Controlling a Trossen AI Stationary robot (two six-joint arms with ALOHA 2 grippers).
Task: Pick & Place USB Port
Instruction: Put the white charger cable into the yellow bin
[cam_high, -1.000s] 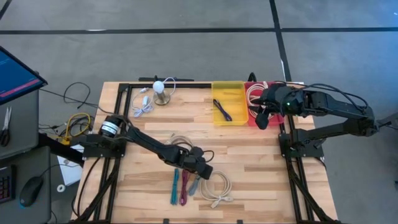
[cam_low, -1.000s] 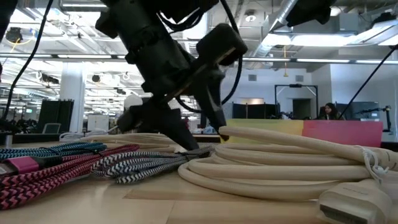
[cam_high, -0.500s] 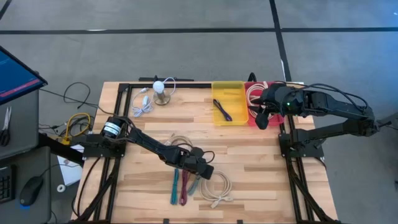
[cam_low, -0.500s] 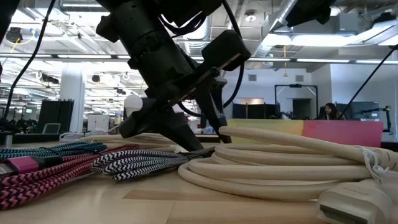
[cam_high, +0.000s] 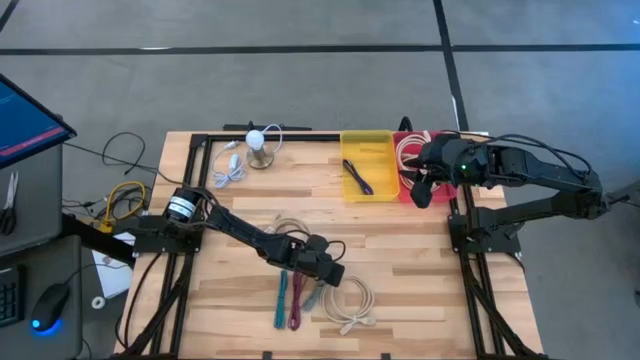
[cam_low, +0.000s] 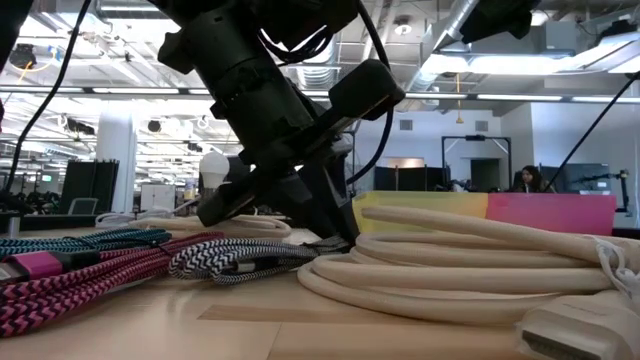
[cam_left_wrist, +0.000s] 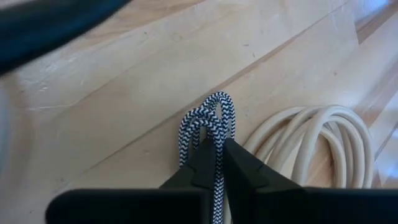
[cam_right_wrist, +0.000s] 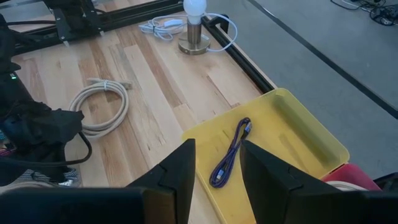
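Wooden slats of the bench (cam_high: 420, 290) carry a scatter of coiled cables under the left tool (cam_left_wrist: 215, 151), which over the last second has lowered and drawn its fingers in around the black-and-white braided USB cable (cam_left_wrist: 208, 121). The low view shows that cable's near loop has slid and bunched toward the tool, so the grasp step looks made and the lift is what remains, judging by how the strand sits. Only the left wrist view settles it: both fingers are pressed against the strand with no gap, its folded loop jutting just past the tips, and the thick cream coiled cable (cam_left_wrist: 317, 140) lies just beside them. From above, the tool itself hides the pinch. The high view alone shows the right tool (cam_right_wrist: 216, 163) waiting with its fingers spread beside the yellow plastic tray (cam_high: 384, 186), which holds a dark purple cable (cam_right_wrist: 229, 152)
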